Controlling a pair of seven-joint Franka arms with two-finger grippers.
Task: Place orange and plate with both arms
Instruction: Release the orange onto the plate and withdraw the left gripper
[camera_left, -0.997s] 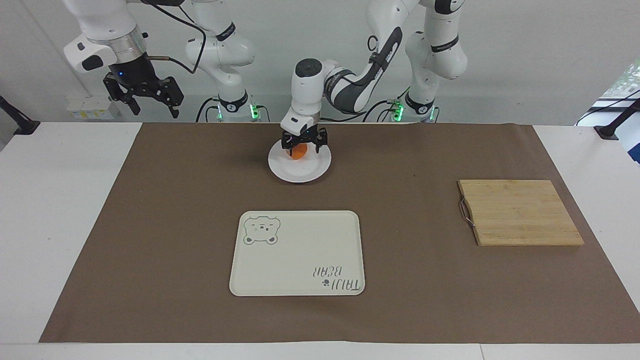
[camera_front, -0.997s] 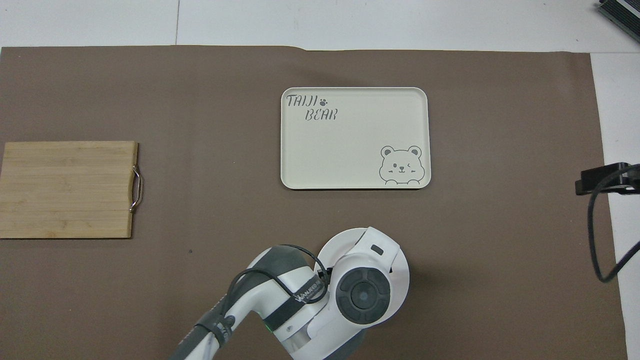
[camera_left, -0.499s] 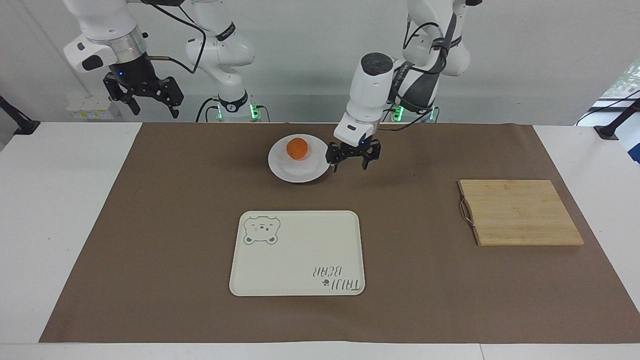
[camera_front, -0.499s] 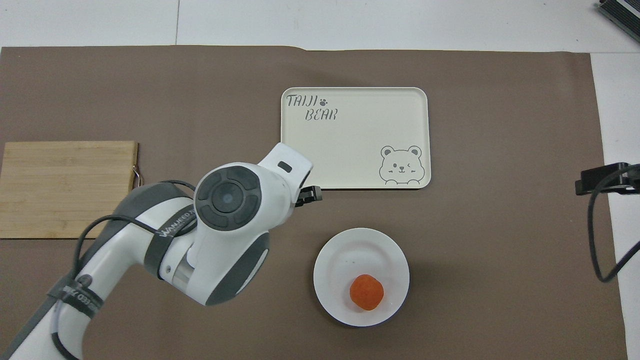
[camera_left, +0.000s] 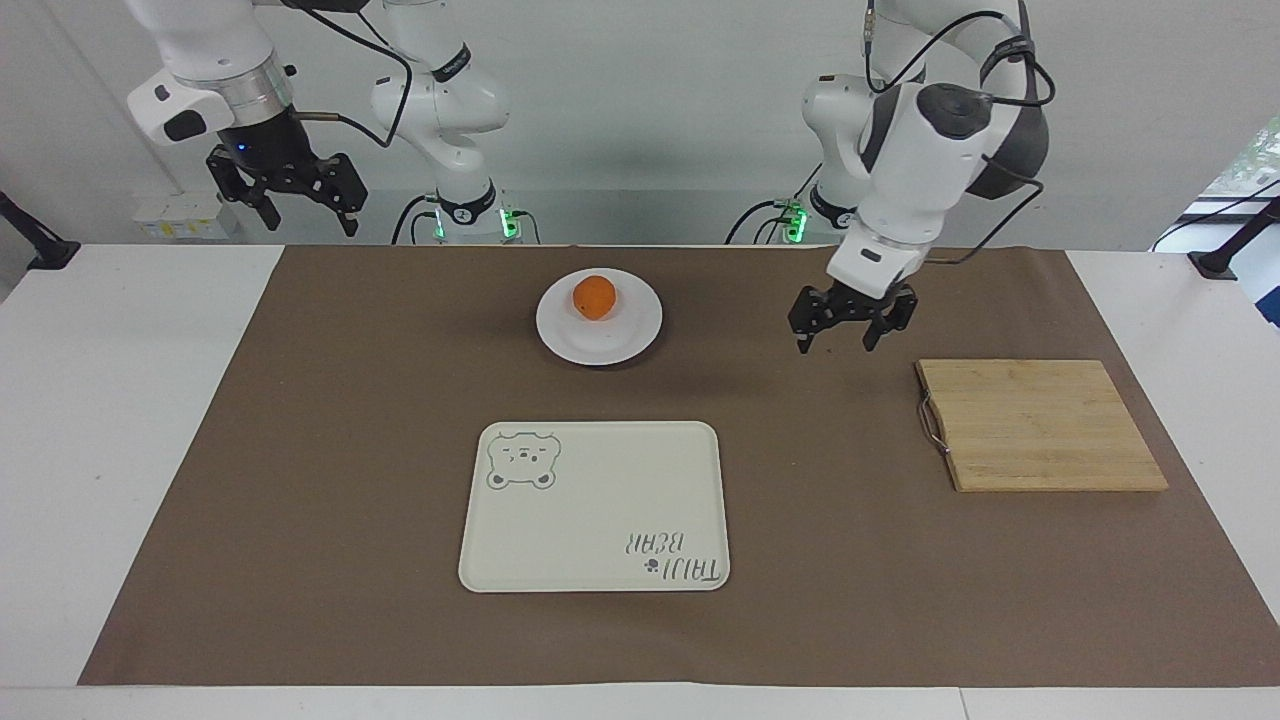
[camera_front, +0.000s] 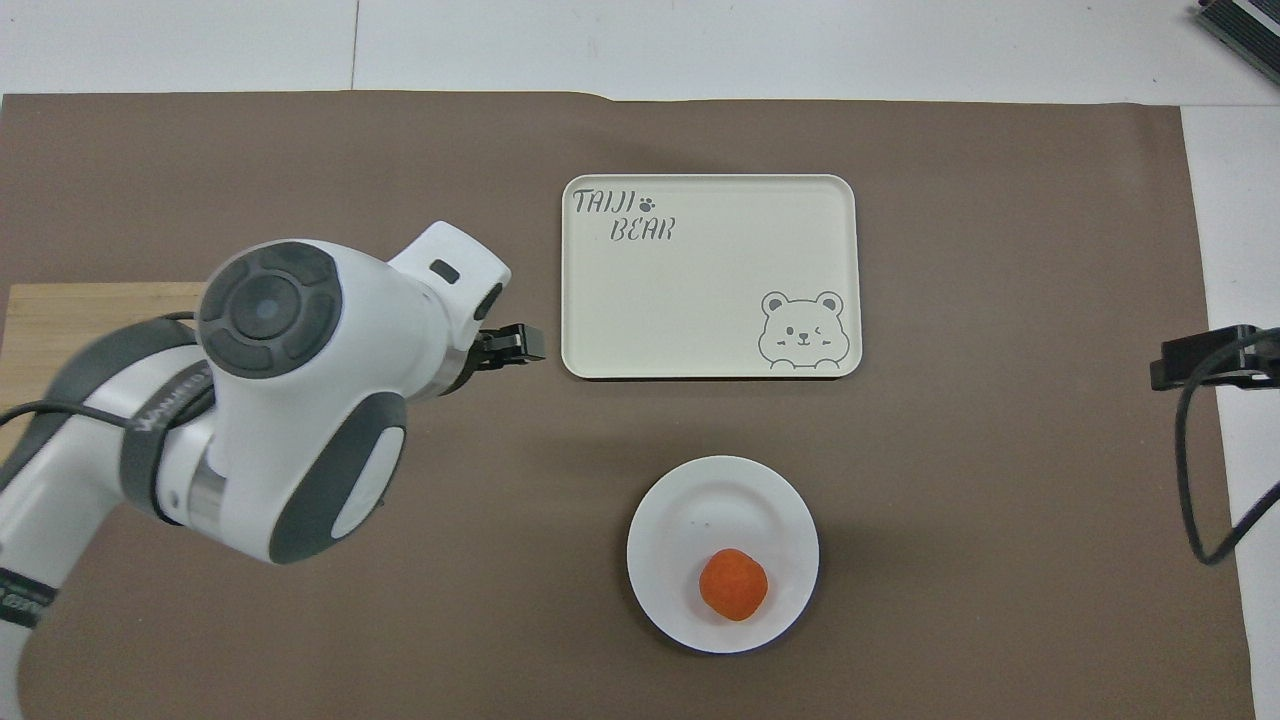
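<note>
The orange (camera_left: 595, 297) (camera_front: 733, 584) rests on the white plate (camera_left: 622, 343) (camera_front: 705, 500), on the part of it nearest the robots. The plate lies on the brown mat near the robots' edge. My left gripper (camera_left: 836, 345) hangs open and empty over the bare mat, between the plate and the wooden board. In the overhead view its wrist hides most of it and only one black fingertip (camera_front: 512, 345) shows. My right gripper (camera_left: 310, 222) waits open and empty, raised high over the table's edge at the right arm's end.
A cream bear-print tray (camera_left: 595, 505) (camera_front: 710, 275) lies farther from the robots than the plate. A wooden cutting board (camera_left: 1040, 425) (camera_front: 90, 300) with a metal handle sits toward the left arm's end, partly covered by the left arm in the overhead view.
My left gripper stood around the orange on the plate, then lifted off and swung away toward the cutting board. The orange stays on the plate. The right arm has not moved.
</note>
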